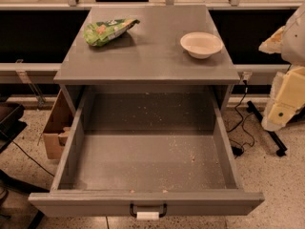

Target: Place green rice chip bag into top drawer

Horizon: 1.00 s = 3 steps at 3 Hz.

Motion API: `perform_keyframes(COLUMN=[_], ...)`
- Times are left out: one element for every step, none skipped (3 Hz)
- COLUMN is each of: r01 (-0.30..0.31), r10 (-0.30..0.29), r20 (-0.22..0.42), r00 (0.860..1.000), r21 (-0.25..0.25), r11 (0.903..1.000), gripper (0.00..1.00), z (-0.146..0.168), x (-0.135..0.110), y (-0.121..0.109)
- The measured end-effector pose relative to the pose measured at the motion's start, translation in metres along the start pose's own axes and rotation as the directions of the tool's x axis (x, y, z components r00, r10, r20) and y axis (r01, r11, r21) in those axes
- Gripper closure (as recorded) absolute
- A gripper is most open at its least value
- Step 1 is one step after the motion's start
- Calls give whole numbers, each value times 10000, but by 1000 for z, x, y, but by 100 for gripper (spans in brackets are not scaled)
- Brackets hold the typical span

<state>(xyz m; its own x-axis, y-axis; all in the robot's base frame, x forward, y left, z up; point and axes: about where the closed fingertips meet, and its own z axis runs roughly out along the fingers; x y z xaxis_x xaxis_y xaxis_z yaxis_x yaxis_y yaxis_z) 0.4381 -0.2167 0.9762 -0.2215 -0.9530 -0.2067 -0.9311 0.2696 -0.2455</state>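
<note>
The green rice chip bag (108, 31) lies on its side at the back left of the grey cabinet top (147, 56). The top drawer (147, 202) is pulled fully open below it. The drawer is a deep grey box with crumbs on its floor and a dark handle with a white tag (148, 213) on its front. My gripper (284, 99) is at the right edge of the camera view, beside the cabinet. It is far from the bag and holds nothing that shows.
A white bowl (201, 44) stands at the right on the cabinet top. A cardboard box (56, 128) sits on the floor left of the drawer. Black cables (240, 123) run over the floor on the right. A dark object (9, 118) is at the left edge.
</note>
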Motion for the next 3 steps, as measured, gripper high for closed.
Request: perform_keyframes(r01=[20, 182, 867], r10=[-20, -309, -1381], r20=[90, 1320, 2759], r00=[10000, 9908, 9512], r21=[83, 960, 1905], r11=[10000, 9952, 9778], gripper=[0, 0, 0], z=[1, 21, 46], x=[-2, -23, -72], y=[-2, -25, -69])
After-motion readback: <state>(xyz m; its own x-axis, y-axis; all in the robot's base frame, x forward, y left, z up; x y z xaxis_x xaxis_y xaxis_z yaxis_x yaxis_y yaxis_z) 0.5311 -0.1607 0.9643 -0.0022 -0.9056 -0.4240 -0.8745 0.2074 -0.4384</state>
